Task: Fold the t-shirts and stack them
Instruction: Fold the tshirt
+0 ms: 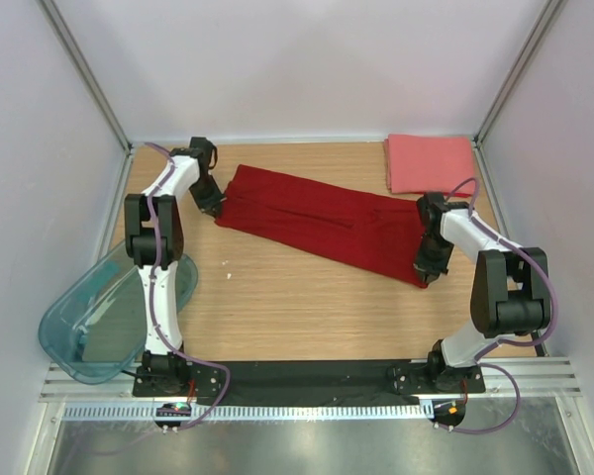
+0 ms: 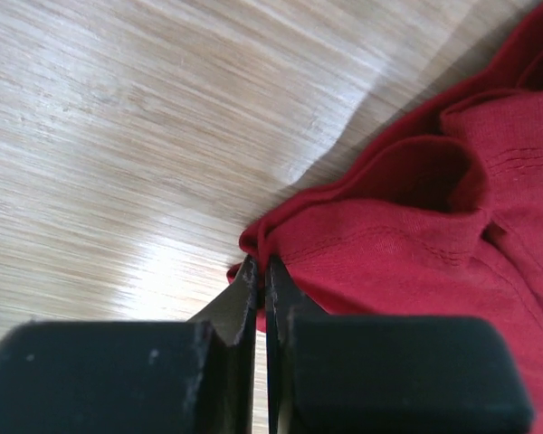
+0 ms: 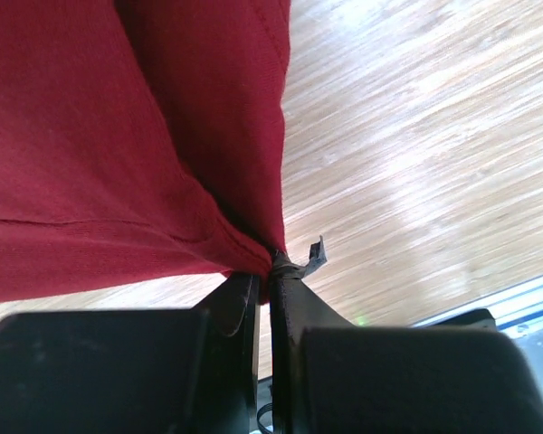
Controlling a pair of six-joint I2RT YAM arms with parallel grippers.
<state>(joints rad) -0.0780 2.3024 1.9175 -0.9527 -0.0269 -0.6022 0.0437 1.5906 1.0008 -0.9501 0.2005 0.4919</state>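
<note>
The dark red t-shirt (image 1: 322,223) lies as a long folded band slanting across the wooden table, from back left to front right. My left gripper (image 1: 213,206) is shut on its left end; in the left wrist view the jaws (image 2: 262,271) pinch the hem of the dark red t-shirt (image 2: 407,244). My right gripper (image 1: 428,269) is shut on the near right corner; in the right wrist view the gripper (image 3: 270,271) clamps the corner of the red cloth (image 3: 118,154). The salmon-pink t-shirt (image 1: 431,163) lies folded to a rectangle at the back right corner.
A translucent teal plastic bin (image 1: 99,317) hangs over the table's left edge beside the left arm. White walls close the table at the back and on both sides. A black strip and a metal rail (image 1: 307,381) run along the near edge.
</note>
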